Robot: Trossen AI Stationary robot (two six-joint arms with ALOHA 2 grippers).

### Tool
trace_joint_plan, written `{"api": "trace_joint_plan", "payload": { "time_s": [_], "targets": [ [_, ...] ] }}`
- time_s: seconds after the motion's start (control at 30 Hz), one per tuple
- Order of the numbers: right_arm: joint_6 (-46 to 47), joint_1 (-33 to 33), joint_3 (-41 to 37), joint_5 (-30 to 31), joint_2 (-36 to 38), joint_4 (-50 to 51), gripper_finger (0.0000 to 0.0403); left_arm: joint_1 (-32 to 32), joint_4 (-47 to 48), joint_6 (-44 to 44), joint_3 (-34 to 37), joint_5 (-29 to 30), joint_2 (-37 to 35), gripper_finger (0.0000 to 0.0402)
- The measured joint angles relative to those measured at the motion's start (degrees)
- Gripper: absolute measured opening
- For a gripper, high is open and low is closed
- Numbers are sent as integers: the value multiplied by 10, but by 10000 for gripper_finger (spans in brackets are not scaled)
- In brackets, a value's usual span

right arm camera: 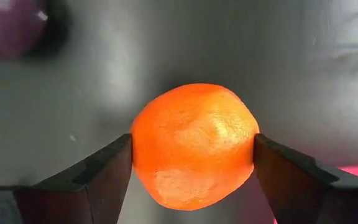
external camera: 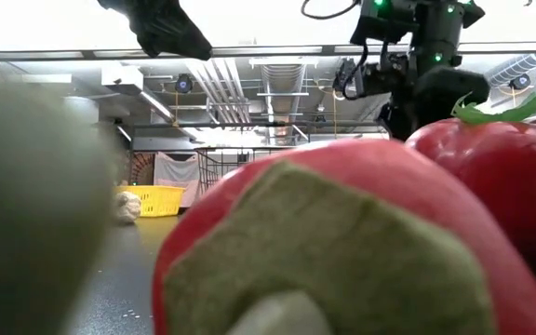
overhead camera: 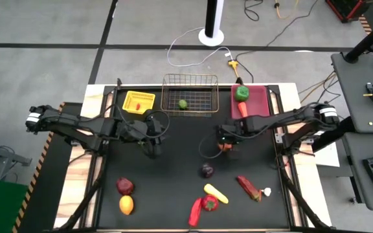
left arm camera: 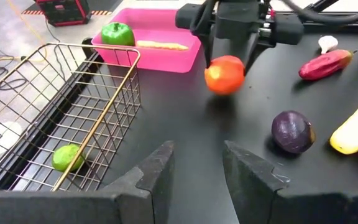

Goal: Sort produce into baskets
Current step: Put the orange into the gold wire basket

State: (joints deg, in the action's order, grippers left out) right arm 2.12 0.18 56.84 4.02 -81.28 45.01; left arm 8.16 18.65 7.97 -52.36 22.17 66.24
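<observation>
Black bench top (overhead camera: 173, 168), ringed by grey floor and cabling; three containers are ranged along its far edge.

Containers: yellow tray (overhead camera: 138, 101) toward the far left corner, holding a small red piece; wire basket (overhead camera: 189, 95) at mid far edge, holding one green lime (overhead camera: 182, 103); pink bin (overhead camera: 258, 98) toward the far right corner, holding a green pepper (overhead camera: 241, 93) and a long orange item.

Item in hand: orange (right arm camera: 194, 146), pinched at both sides by the two pads of the right gripper (overhead camera: 226, 143), located near the bench centre, just short of the pink bin. Whether it is lifted clear of the surface cannot be told.

Left gripper (overhead camera: 151, 147): left of centre, near the wire basket, jaws part-open with nothing between them.

Loose stock: purple piece (overhead camera: 207, 170) near the centre; yellow, red and dark red pieces toward the near edge; two more toward the near left corner.

Risks, judged: the round fruit is gripped at two small contacts only, so it may roll or squirt out during travel; a low carry could strike a basket rim.

Clearance: open surface lies between the right gripper and the far-edge containers; the left arm sits well apart.
</observation>
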Motion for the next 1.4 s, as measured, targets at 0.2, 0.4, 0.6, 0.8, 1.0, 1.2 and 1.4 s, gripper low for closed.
{"api": "trace_joint_plan", "payload": {
  "time_s": [0.2, 0.4, 0.6, 0.8, 1.0, 1.2, 1.4],
  "targets": [
    [19, 22, -4, 0, 11, -41, 297, 0, -3, 1, 0, -1, 0, 119],
    [29, 42, -43, 4, 32, -141, 297, 0, -25, 2, 0, -2, 0, 119],
    [-5, 47, -109, 6, 55, -328, 295, 0, -73, 9, 0, -3, 0, 119],
    [-58, 48, -158, 5, 75, -490, 295, 0, -127, 31, 0, -2, 0, 119],
    [-88, 48, -199, 5, 81, -623, 295, 0, -141, 31, 0, 32, 0, 119],
    [-107, 48, -219, -11, 81, -678, 295, 0, -142, 31, 0, 103, 0, 119],
    [-135, 48, -225, -15, 81, -698, 295, 0, -154, 30, -1, 139, 0, 119]
  ]
}}
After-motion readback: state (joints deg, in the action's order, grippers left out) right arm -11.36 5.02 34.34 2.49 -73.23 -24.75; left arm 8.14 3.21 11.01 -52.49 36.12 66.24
